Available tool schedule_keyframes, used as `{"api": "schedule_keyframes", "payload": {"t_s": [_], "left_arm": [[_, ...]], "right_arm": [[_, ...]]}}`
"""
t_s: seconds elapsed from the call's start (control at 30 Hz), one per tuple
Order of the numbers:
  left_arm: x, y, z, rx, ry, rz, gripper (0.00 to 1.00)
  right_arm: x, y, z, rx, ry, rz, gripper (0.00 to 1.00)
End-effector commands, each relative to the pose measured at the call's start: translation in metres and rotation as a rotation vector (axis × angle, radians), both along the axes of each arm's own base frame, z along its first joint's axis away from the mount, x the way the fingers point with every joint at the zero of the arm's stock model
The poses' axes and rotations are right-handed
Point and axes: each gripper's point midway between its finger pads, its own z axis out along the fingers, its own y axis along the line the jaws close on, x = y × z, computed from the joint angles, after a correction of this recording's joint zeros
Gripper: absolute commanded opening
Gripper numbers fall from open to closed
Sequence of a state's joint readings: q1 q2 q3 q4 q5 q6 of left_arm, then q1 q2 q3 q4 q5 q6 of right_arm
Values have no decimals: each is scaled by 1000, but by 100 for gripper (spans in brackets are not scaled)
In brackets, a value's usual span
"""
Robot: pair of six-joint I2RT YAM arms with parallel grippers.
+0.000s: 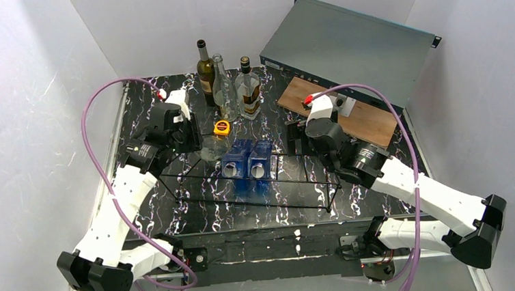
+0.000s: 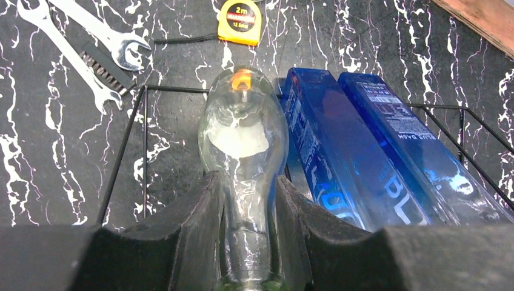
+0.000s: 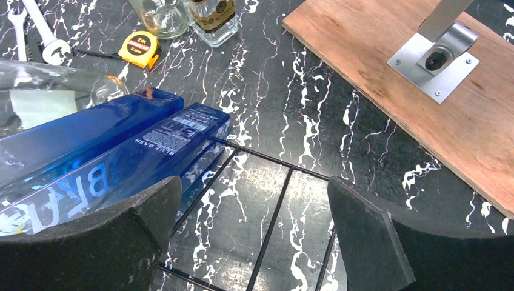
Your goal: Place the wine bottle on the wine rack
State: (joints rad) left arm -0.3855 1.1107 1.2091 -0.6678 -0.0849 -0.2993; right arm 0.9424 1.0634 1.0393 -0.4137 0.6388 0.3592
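My left gripper is shut on the neck of a clear glass wine bottle. The bottle lies lengthwise over the left part of the black wire wine rack, close beside two blue bottles lying on it. I cannot tell whether it rests on the rods. In the top view the left gripper holds the clear bottle at the rack's far left. My right gripper is open and empty above the rack's bare rods, right of the blue bottles.
Three upright bottles stand at the back. A yellow tape measure and wrenches lie behind the rack. A wooden board with a metal bracket and a grey case sit at the back right.
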Motion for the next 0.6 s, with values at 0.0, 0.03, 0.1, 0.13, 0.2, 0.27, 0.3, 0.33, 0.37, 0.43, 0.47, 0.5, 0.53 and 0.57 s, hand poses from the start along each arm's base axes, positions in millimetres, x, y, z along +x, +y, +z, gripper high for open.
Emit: {"api": "schedule_keyframes", "payload": {"t_s": [0.0,0.03,0.1,0.13,0.2,0.27,0.3,0.33,0.37,0.43,0.47,0.5,0.53,0.57], "left_arm": [[-38,-27,-11,-160,130,-78,1],[-40,-27,-14,-168,140,-75,1],[-45,-28,-20,-182,161,-73,0],[-47,-29,-21,-191,169,-71,0],[-50,-30,-24,-204,184,-67,0],[-53,-31,-27,-216,198,-60,0],[-54,-32,-28,-221,203,-60,0],[-55,-32,-29,-226,209,-57,0],[-57,-32,-31,-229,218,-57,0],[-60,-32,-33,-234,230,-50,0],[-61,-31,-34,-234,237,-45,0],[-63,-31,-34,-234,244,-39,0],[-64,-30,-36,-231,254,-34,0],[-65,-29,-37,-228,262,-29,0]], "right_arm": [[7,9,25,64,-53,10,100],[7,9,25,63,-52,11,100],[7,9,24,63,-52,9,100],[7,10,23,63,-50,11,100],[7,11,22,62,-46,14,100],[7,12,22,63,-45,16,100],[8,12,22,63,-44,15,100],[8,13,21,62,-43,17,100],[8,13,21,63,-42,17,100],[8,14,20,63,-40,18,100],[8,14,20,63,-39,19,100],[8,14,19,61,-38,19,100],[9,14,19,62,-38,18,100],[9,15,18,62,-36,20,100]]}}
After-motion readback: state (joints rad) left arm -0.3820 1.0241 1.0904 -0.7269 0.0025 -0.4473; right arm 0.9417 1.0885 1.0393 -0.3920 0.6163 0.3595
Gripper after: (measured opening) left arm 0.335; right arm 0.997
